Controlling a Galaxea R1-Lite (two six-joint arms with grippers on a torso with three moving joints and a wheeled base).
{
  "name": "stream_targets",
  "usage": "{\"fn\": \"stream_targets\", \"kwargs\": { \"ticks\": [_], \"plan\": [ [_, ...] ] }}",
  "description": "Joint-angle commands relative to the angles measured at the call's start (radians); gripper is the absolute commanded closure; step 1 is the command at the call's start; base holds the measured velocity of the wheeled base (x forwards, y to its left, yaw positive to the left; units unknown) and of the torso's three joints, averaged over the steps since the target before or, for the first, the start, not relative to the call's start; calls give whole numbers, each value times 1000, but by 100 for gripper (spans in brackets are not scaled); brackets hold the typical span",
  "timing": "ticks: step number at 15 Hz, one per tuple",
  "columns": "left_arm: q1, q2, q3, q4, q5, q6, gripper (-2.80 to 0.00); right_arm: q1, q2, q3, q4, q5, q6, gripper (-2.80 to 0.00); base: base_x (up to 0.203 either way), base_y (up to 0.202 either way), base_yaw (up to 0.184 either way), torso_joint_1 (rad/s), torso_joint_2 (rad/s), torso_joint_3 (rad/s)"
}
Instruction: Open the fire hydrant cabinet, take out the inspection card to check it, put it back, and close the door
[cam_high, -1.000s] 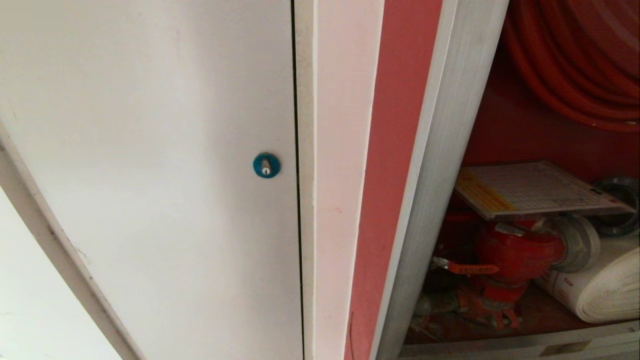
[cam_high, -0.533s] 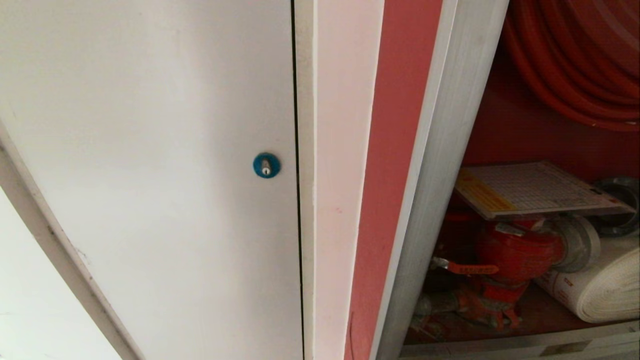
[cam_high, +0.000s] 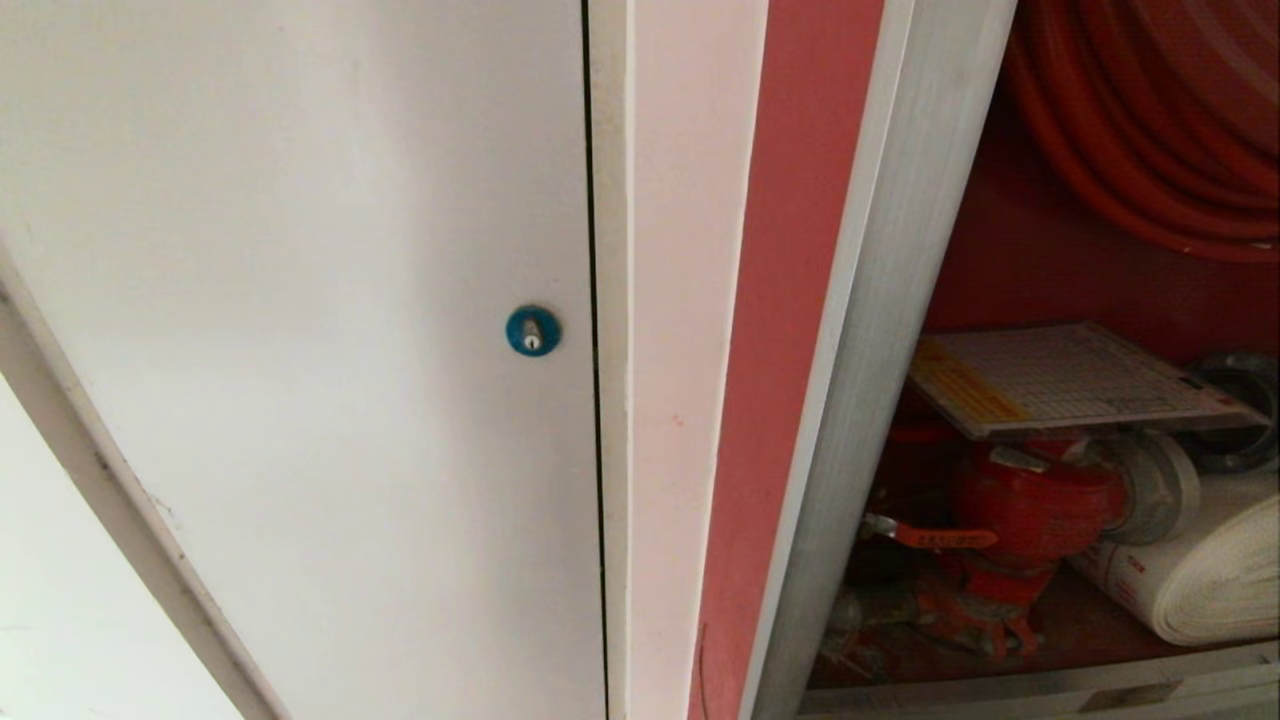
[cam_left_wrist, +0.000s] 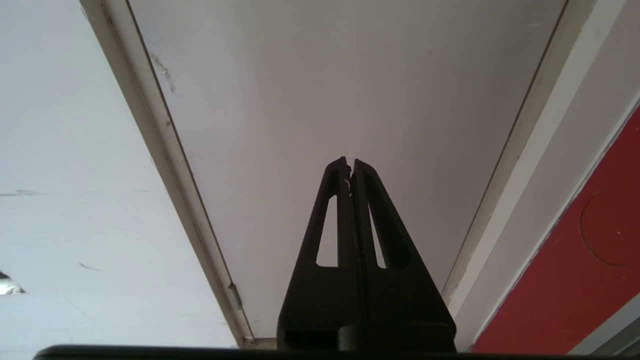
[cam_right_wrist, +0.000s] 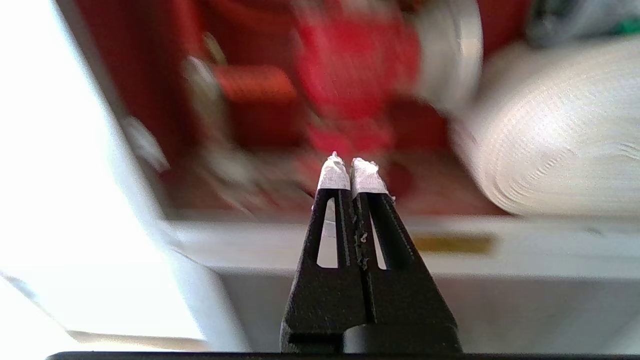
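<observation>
The fire hydrant cabinet stands open at the right of the head view, silver frame around a red interior. The inspection card, white with a fine grid and a yellow band, lies flat on top of the red valve. The door is out of view. Neither gripper shows in the head view. My right gripper is shut and empty, with white-taped tips, just outside the cabinet's lower frame, pointing at the blurred valve. My left gripper is shut and empty, facing a white panel.
A plain white panel with a blue round lock fills the left of the head view. Inside the cabinet a red hose reel hangs above and a white rolled hose lies right of the valve.
</observation>
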Motion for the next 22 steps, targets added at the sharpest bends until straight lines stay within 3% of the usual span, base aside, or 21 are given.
{"fn": "stream_targets", "kwargs": {
  "ticks": [1,5,9,11,15,18,19,22],
  "plan": [
    [0,1,-1,0,0,0,0,1,154,-111,13,24,102,0,0,0,0,0,0,0],
    [0,1,0,0,0,0,0,2,437,-287,44,82,582,0,0,0,0,0,0,0],
    [0,1,0,0,0,0,0,22,673,-372,50,122,928,0,0,0,0,0,0,0],
    [0,1,-1,0,0,0,0,43,765,-430,54,157,1026,0,0,0,0,0,0,0],
    [0,1,-1,0,0,0,0,116,899,-516,112,206,1083,0,0,0,0,0,0,0],
    [0,1,0,0,0,0,0,163,874,-544,116,203,1091,0,0,0,0,0,0,0],
    [0,1,-1,0,0,0,0,168,862,-552,119,202,1092,-280,0,0,0,0,0,0],
    [0,1,0,0,0,0,0,215,835,-555,114,186,1091,-280,0,0,0,0,0,0]
  ]
}}
